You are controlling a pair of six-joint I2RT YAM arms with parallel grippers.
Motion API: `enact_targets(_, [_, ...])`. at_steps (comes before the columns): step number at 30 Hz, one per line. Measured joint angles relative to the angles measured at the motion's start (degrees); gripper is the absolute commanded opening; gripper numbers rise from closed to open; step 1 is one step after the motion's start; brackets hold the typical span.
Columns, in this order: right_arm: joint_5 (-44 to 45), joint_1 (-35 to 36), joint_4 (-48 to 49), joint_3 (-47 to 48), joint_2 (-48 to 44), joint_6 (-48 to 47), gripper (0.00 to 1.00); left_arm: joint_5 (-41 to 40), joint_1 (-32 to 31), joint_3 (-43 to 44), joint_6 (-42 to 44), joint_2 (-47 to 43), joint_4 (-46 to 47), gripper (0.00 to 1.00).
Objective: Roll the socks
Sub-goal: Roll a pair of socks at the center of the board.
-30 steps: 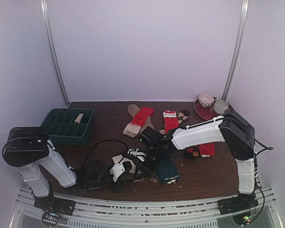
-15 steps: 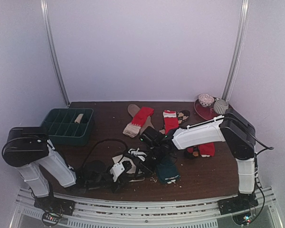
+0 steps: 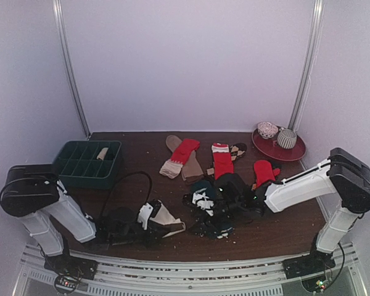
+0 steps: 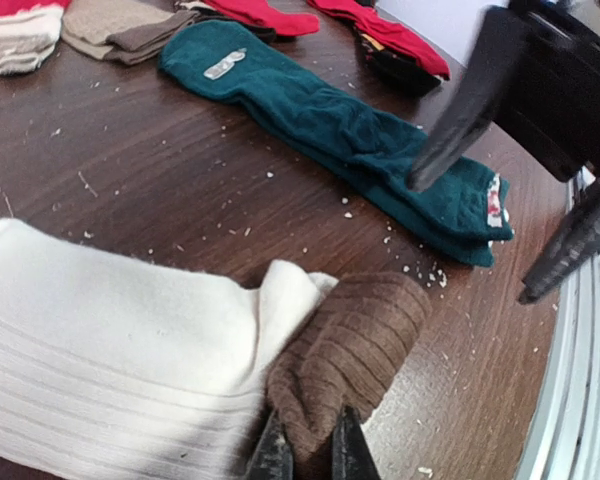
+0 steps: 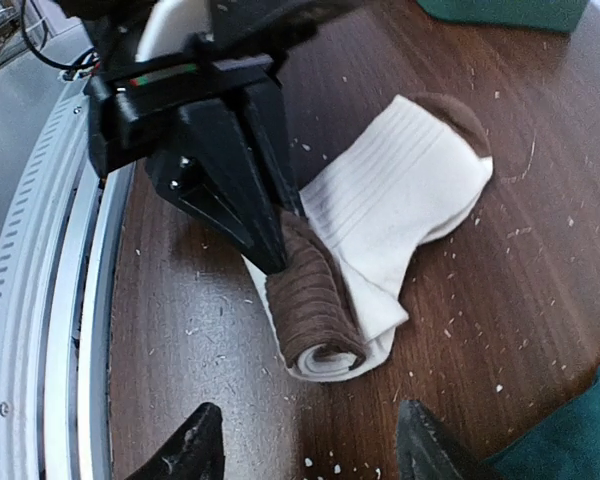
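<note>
A cream sock [image 5: 400, 190] lies flat near the front edge, its brown cuff end rolled into a tight bundle [image 5: 315, 310]. My left gripper [image 4: 308, 455] is shut on that brown roll [image 4: 355, 340]; from above it sits at the sock's left end [image 3: 153, 217]. My right gripper [image 5: 310, 455] stands open a short way to the right of the roll, touching nothing, and hangs over the dark teal sock [image 4: 320, 110]. Its fingers [image 4: 460, 110] show black in the left wrist view. Further back lie red socks with pale cuffs [image 3: 184, 154] [image 3: 222, 161] and a brown sock [image 3: 191, 166].
A dark green compartment tray [image 3: 80, 174] stands at the back left with one rolled sock [image 3: 102, 153] in it. A red plate [image 3: 293, 153] with a bowl and a cup is at the back right. Another red sock [image 3: 264, 172] lies by the right arm. The metal rail [image 5: 40, 330] runs along the near edge.
My right arm has drawn back to the right and its gripper has opened, letting go of the roll. The left gripper has shut on the brown rolled end.
</note>
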Motion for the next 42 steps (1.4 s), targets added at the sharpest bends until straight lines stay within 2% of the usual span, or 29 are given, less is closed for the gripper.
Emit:
enact_targets(4, [0.3,0.3,11.0,-5.3,-1.5,-7.4,0.6,0.9,0.4,-0.5,-4.8,1.2,2.3,0.0])
enact_targets(11, [-1.1,0.5,17.3,-1.6,5.2,-14.4,0.6,1.7,0.7,-3.0,-8.0,3.8,8.9,0.0])
enact_targets(16, [-3.8,0.5,16.6,2.1,9.6,-16.4,0.58,2.0,0.7,-3.4,-8.3,4.0,9.8,0.0])
enact_targets(28, [-9.0,0.8,6.1,8.7,14.4,-18.1,0.5,2.2,0.7,-3.7,-8.3,4.2,10.4,0.0])
enact_targets(33, [-9.2,0.9,4.0,9.8,15.6,-18.5,0.33,2.4,0.7,-3.7,-8.3,4.5,11.0,0.0])
enact_targets(42, [-9.6,0.9,0.2,12.5,16.0,-15.8,0.24,2.7,0.8,-3.6,-8.2,5.9,13.0,0.0])
